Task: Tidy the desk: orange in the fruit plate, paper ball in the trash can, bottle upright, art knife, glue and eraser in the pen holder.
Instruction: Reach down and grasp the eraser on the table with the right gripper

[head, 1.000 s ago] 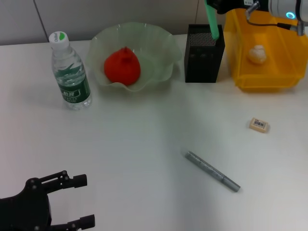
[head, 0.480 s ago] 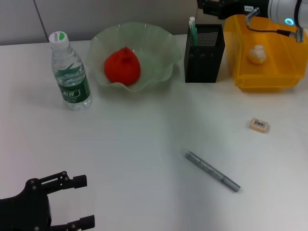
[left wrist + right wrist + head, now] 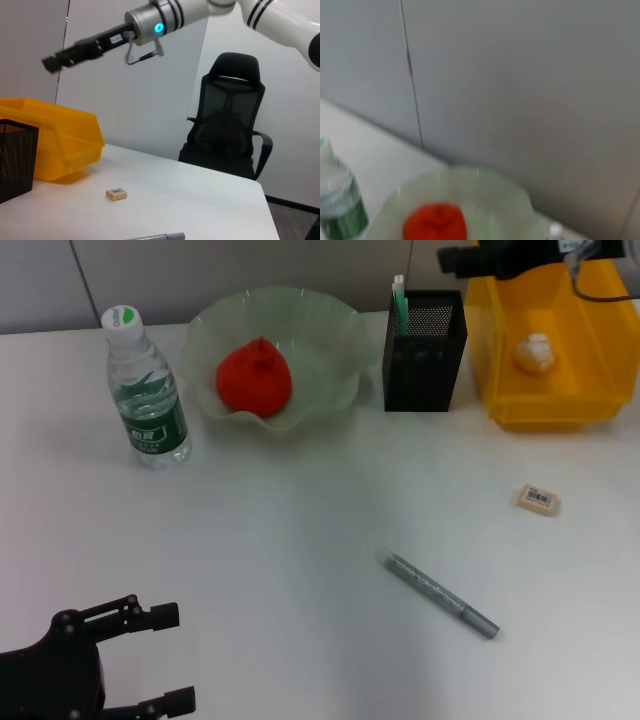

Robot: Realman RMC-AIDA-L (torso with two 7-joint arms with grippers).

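In the head view, the orange [image 3: 254, 377] is seen lying in the fruit plate [image 3: 330, 325], the bottle [image 3: 145, 390] upright beside it. The paper ball [image 3: 533, 351] rests in the trash can [image 3: 600, 390]. A green glue stick [image 3: 400, 305] stands in the pen holder [image 3: 424, 350]. The eraser [image 3: 538, 499] and art knife [image 3: 441, 595] lie on the tabletop [image 3: 280, 530]. The left pincer [image 3: 150, 660] is held wide, low and near. The right pincer [image 3: 452, 258] is above the pen holder.

In the left wrist view, the right pincer [image 3: 51, 62] hangs above the trash can [image 3: 65, 140]; its spread cannot be told.

In the right wrist view, the orange [image 3: 435, 222] is shown in the plate [image 3: 515, 200].

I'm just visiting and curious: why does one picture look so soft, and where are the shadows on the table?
Right wrist view: blurred throughout; the lumpy red-orange fruit and pale-green ruffled bowl have smeared edges. Head view: sharp, with only soft shadows hugging the square black mesh cup and clear green-labelled water bottle. Left wrist view: crisp enough to show the tiny beige block.
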